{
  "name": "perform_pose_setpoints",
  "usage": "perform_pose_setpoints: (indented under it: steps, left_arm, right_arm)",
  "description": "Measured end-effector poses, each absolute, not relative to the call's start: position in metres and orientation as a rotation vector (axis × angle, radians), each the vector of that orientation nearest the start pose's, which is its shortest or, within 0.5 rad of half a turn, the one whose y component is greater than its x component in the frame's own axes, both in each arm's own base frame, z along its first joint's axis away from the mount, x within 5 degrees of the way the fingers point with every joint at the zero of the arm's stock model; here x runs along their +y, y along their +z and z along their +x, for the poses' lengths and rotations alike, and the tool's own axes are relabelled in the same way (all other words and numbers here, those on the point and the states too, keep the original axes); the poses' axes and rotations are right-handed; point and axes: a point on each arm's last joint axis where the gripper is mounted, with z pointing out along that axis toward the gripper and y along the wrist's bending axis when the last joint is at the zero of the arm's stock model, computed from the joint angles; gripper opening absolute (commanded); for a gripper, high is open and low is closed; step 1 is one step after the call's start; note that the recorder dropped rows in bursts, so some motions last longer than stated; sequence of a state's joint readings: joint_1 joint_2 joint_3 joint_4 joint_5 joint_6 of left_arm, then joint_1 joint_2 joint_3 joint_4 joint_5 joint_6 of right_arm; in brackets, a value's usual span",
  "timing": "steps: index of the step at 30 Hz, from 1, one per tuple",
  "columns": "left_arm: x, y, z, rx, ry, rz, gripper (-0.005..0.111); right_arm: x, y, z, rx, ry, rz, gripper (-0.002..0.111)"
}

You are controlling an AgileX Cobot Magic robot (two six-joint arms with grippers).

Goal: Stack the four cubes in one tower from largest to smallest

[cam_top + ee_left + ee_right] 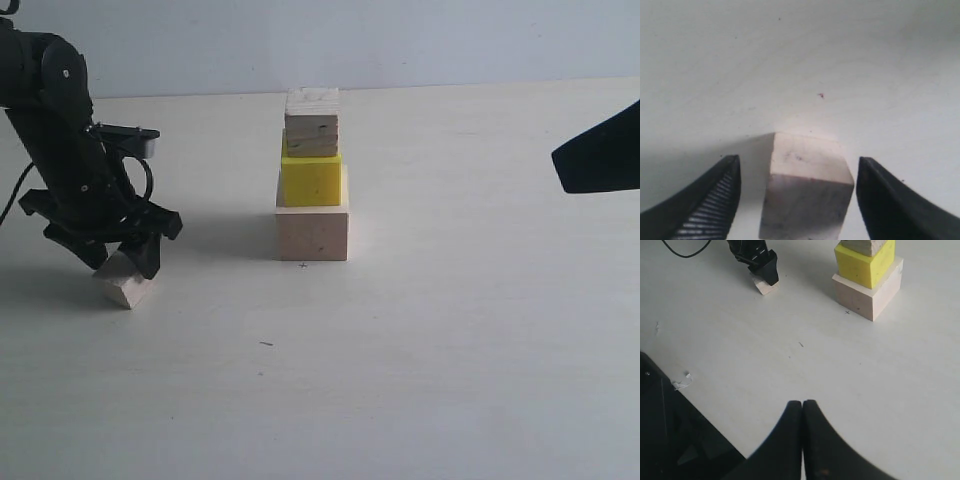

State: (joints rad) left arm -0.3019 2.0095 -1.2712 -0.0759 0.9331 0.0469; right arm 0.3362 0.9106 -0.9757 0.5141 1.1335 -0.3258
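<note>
- Left wrist view: left gripper [797, 165] straddles the tiny cube [807, 195] on the table [790, 60], jaws spread, gaps both sides.
- Right gripper [802, 407] pinched shut, empty.
- Tower [312, 190] three high, well apart.
- I reckon last pick: close squarely, lift, centre on grained cube [312, 122].

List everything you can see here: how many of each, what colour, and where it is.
large cube: one, pale pinkish, on the table, base of the stack
yellow cube: one, yellow, on the large cube
grained cube: one, light wood, on the yellow cube
tiny cube: one, pale wood, on the table, apart from the stack
table: one, off-white
left gripper: one, black, jaws open either side of the tiny cube
right gripper: one, black, jaws shut, away from the cubes
</note>
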Motion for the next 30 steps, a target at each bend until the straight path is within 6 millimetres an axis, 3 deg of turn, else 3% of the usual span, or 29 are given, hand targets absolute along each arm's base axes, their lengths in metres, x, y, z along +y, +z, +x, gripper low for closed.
perform_pose_setpoints:
  steps: [5,12,17,24,30]
  left_arm:
    - [-0.114,0.137,0.348,3.137,-0.091,0.457,0.065]
    - [-0.114,0.137,0.346,3.120,-0.093,0.655,0.064]
    - [-0.115,0.137,0.348,3.081,-0.099,0.698,0.064]
    - [-0.116,0.119,0.348,3.120,-0.121,0.744,0.064]
    - [-0.116,0.117,0.348,3.117,-0.129,0.763,0.064]
  right_arm:
    - [0.088,0.364,0.129,2.378,0.679,-0.715,0.000]
    - [0.088,0.364,0.129,2.378,0.679,-0.715,0.000]
    - [0.088,0.364,0.129,2.378,0.679,-0.715,0.000]
    - [0.088,0.364,0.129,2.378,0.679,-0.715,0.000]
    - [0.088,0.364,0.129,2.380,0.679,-0.716,0.000]
